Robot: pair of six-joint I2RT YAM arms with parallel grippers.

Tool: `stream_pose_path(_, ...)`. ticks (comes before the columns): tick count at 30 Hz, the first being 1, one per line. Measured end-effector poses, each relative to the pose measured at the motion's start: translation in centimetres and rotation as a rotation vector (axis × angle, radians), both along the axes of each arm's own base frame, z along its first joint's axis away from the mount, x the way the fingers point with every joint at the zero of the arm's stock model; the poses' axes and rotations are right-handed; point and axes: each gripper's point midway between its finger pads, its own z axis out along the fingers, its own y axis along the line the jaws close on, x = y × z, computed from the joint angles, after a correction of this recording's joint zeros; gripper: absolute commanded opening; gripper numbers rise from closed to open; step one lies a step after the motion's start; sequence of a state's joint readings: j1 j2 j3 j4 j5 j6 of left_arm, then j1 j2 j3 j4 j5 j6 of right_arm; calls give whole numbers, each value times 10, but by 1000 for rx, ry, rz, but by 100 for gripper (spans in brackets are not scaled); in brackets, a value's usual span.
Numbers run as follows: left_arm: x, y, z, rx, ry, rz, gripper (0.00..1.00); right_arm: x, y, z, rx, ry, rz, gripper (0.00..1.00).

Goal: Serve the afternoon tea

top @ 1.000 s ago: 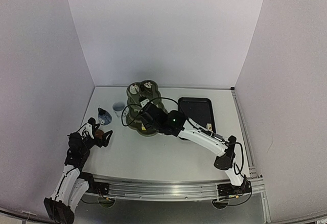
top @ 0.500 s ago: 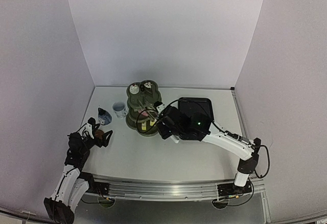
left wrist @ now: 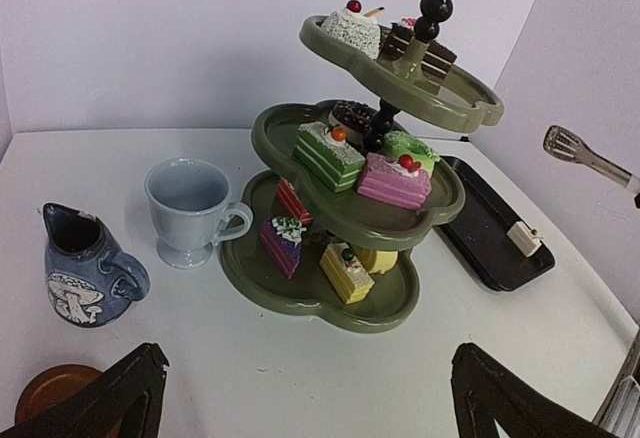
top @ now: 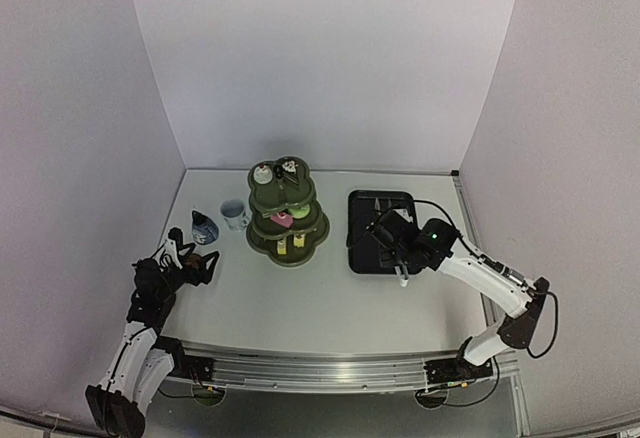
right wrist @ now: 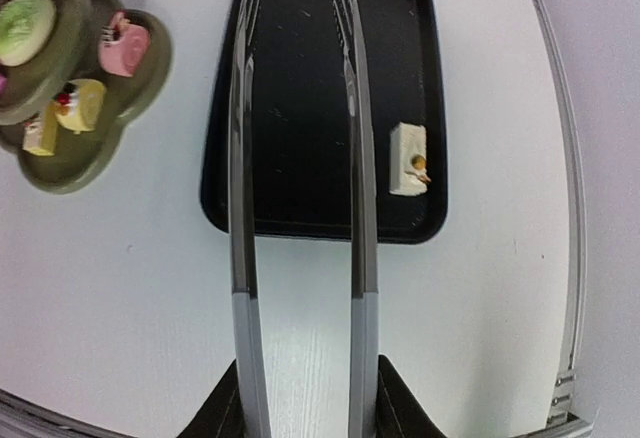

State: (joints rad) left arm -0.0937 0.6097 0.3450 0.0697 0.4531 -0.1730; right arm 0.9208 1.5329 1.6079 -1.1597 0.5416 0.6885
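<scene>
The tongs (right wrist: 241, 208), gripped by the right tool (right wrist: 305, 403), should be centred astride the white cake (right wrist: 409, 158) on the tray (right wrist: 400, 48) (left tool (left wrist: 310, 393) spread wide, empty).

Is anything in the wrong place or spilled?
One little white cake lies alone on the black tray, apart from the other cakes on the green stand. The right gripper holds tongs over the tray. Nothing looks spilled or tipped.

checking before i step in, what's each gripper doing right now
Left gripper: open, holding nothing.
Right gripper: closed on the metal tongs.
</scene>
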Motion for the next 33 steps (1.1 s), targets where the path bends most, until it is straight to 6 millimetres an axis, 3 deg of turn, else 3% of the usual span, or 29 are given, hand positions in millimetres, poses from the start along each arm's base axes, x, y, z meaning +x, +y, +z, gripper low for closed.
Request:
stream_pose_path(5,1,3,-4,4,17,18,100,-11,-58,-45,-74,111,-159,35)
stream_pose_path(10,2,4,-6,13,20,28,100,-20,-90,-70,-97,189,-237,35)
stream_pose_path(25,4,6,-8,27,22,33,100,-13,-108,-110,-18,323,-244,39)
stream_pose_path(33,4,6,-8,27,21,33,100,-9,-102,-127,-42,373,-190,39)
